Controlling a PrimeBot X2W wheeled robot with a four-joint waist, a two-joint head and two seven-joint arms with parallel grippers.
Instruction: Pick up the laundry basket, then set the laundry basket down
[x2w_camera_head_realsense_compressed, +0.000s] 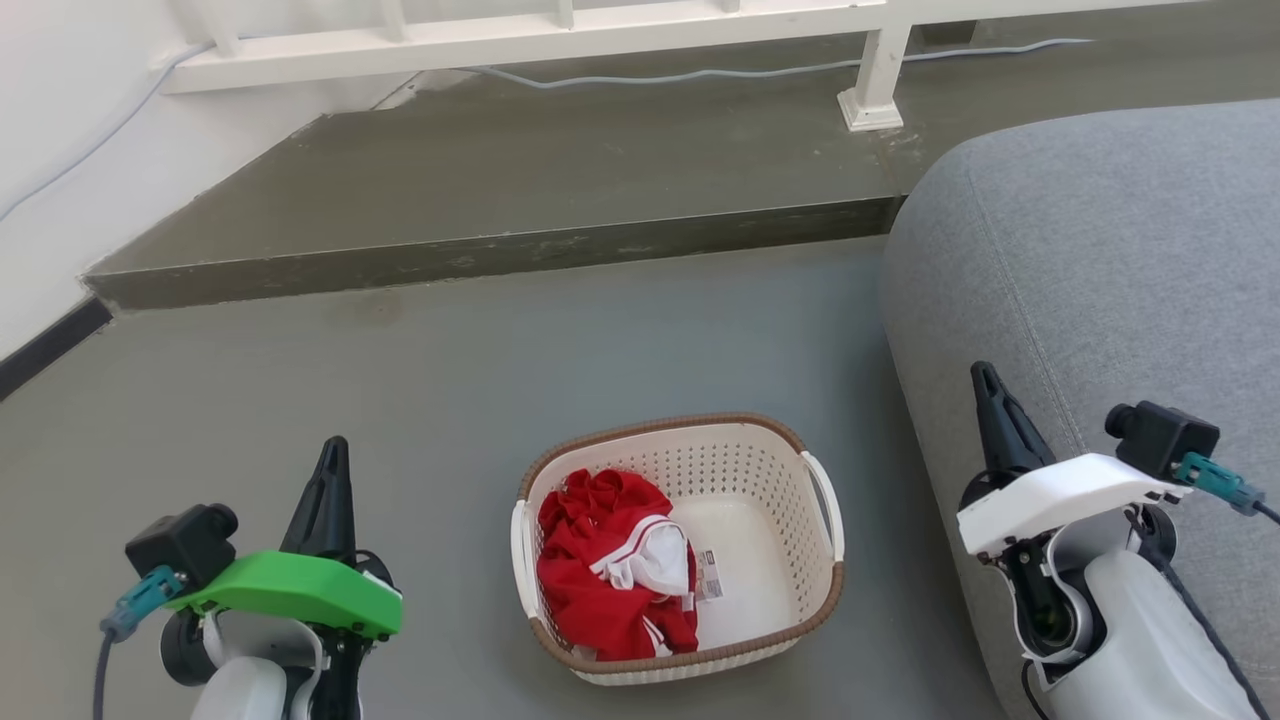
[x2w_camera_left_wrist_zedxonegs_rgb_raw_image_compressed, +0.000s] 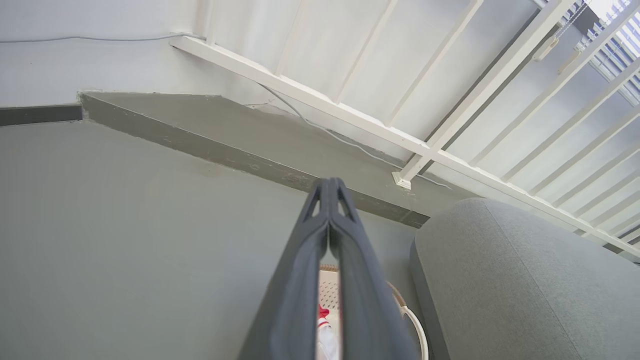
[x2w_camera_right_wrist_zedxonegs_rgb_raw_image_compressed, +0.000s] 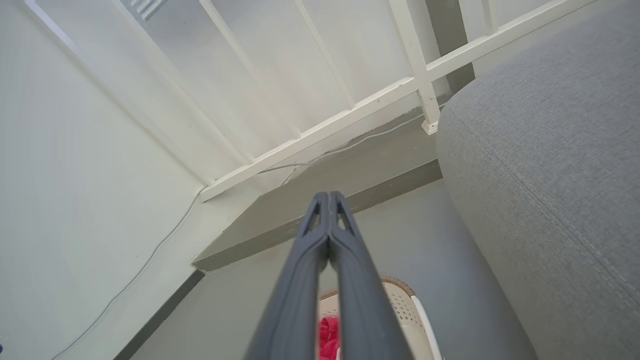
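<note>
Grey floor: laundry basket holds red-white garment, label.

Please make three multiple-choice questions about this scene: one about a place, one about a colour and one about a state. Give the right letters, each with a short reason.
1. Where does the laundry basket stand?
A. on a table
B. on the floor
C. on a chair

2. What colour is the largest garment in it?
A. blue
B. yellow
C. red

3. In what state is the left gripper?
A. shut, holding nothing
B. wide open
C. shut on the basket

Answers: 1 B, grey floor surrounds it. 2 C, the garment is red with white trim. 3 A, its fingers meet at the tips in the left wrist view, away from the basket.
</note>
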